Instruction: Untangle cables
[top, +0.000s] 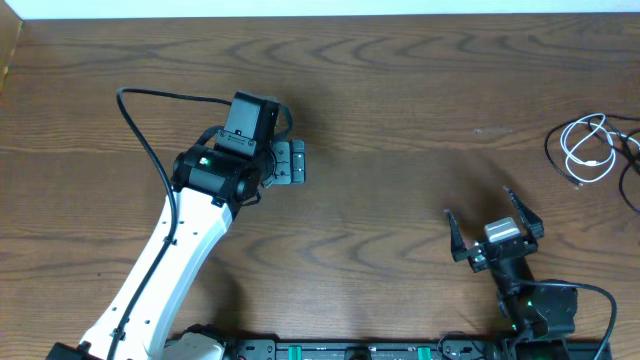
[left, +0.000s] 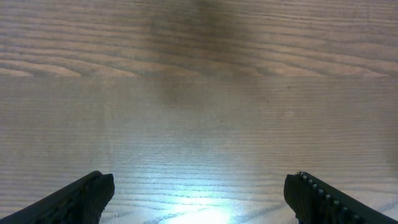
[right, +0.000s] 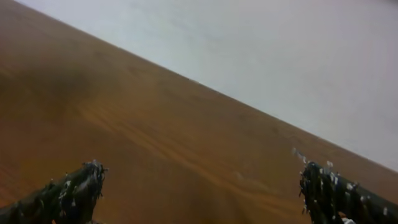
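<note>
Lying at the table's (top: 400, 90) far right edge, the white cable (top: 588, 150) sits loosely coiled with the black cable (top: 623, 188) looping around it; they appear to overlap, though the detail is too fine to confirm. The left gripper (top: 292, 162) hovers over bare wood well apart from both cables, jaws released. The right gripper (top: 478, 203) sits nearer them, jaws spread wide and grasping nothing.

I am seeing a smooth, wood-grain counter (top: 400, 120) gleaming faintly; the fingers (left: 323, 198) of my left end effector (left: 199, 190) are looking matt black and ribbed.
</note>
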